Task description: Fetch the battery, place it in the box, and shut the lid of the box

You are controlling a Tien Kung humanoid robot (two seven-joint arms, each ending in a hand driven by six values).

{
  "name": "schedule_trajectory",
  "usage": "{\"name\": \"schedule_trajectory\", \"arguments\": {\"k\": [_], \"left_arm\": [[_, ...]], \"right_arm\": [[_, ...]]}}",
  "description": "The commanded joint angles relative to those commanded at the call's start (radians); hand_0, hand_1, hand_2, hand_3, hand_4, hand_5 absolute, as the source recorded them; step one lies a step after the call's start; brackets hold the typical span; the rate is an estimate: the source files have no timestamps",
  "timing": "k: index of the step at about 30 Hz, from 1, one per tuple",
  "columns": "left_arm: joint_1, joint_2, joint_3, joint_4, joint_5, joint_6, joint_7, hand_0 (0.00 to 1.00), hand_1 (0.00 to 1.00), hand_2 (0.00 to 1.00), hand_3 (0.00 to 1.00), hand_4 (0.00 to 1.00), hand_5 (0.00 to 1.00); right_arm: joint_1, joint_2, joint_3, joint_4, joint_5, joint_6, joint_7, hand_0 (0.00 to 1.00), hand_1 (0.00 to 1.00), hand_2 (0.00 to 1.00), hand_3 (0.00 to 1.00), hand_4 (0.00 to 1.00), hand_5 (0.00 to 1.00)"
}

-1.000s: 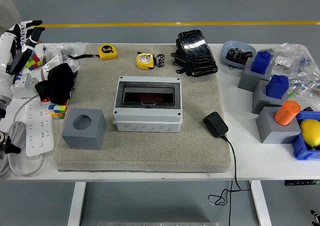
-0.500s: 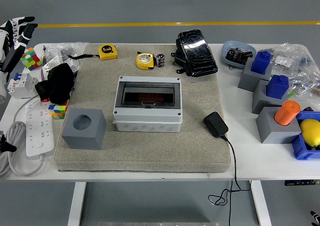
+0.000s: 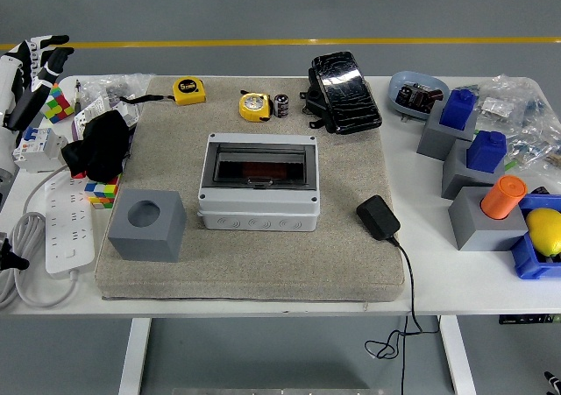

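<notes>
The battery (image 3: 281,105), a small black cylinder with a pale band, stands on the grey mat at the back, between a yellow tape measure (image 3: 254,106) and a black wrapped pack (image 3: 345,81). The grey box (image 3: 259,183) sits at the mat's middle, its dark see-through lid lying flat on it. My left hand (image 3: 39,62) hovers at the far left edge, over the table's left end, fingers spread and empty, far from battery and box. My right hand is out of view.
A grey cube with a round hole (image 3: 146,224) stands left of the box. A black adapter (image 3: 378,217) with its cord lies to the right. A second tape measure (image 3: 188,89), black cloth (image 3: 103,143), power strip (image 3: 70,227) and colour cubes lie at left. Grey and blue blocks (image 3: 465,141) crowd the right.
My left hand drew back toward the left edge, then came a little way right again. Nothing on the table has moved.
</notes>
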Motion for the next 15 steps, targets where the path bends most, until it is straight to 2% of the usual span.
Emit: {"name": "schedule_trajectory", "arguments": {"k": [8, 15], "left_arm": [[-0.016, 0.004, 0.003, 0.002, 0.002, -0.004, 0.000, 0.673, 0.768, 0.742, 0.759, 0.998, 0.998], [-0.012, -0.003, -0.005, 0.003, 0.001, -0.019, 0.002, 0.674, 0.769, 0.744, 0.759, 0.998, 0.998]], "right_arm": [[0.011, -0.008, -0.020, -0.003, 0.009, 0.005, -0.006, 0.637, 0.656, 0.649, 0.534, 0.946, 0.438], [0.010, -0.014, 0.005, 0.001, -0.004, -0.005, -0.003, 0.637, 0.656, 0.649, 0.534, 0.946, 0.439]]}}
